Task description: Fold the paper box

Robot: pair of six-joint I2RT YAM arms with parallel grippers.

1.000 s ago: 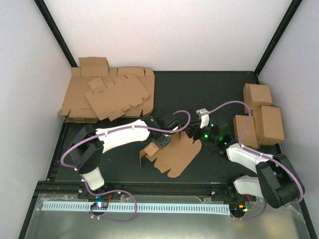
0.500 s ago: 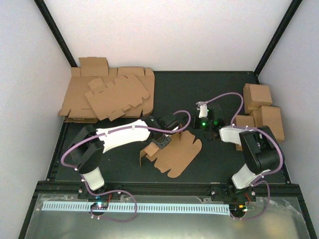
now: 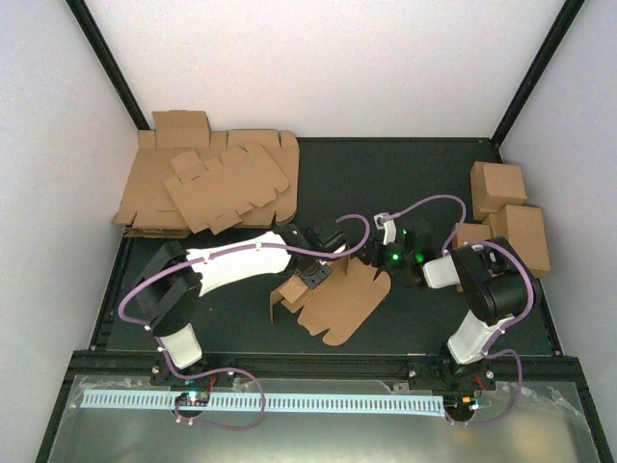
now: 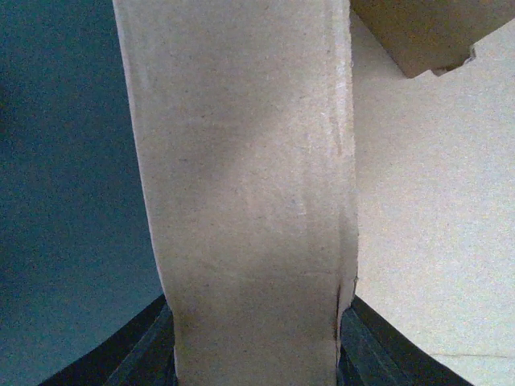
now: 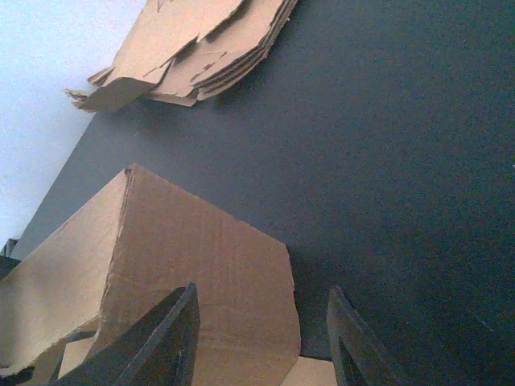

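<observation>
L gripper point(image 3: 310, 278) on paper box point(image 3: 349, 301), flap pinched

The paper box point(image 3: 339, 297) lies on the table point(image 3: 415, 178) just below the middle of the top view. A heap of blanks point(image 3: 207, 183) fills the upper left corner, and folded boxes point(image 3: 506, 222) cluster at the right edge. The left gripper point(image 3: 310, 277) is at the box's left end, the right gripper point(image 3: 378, 258) at its upper right.

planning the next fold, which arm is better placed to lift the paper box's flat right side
Right: the right gripper hovers open at the paper box's flat edge; the left gripper is shut on its upright flap.
</observation>
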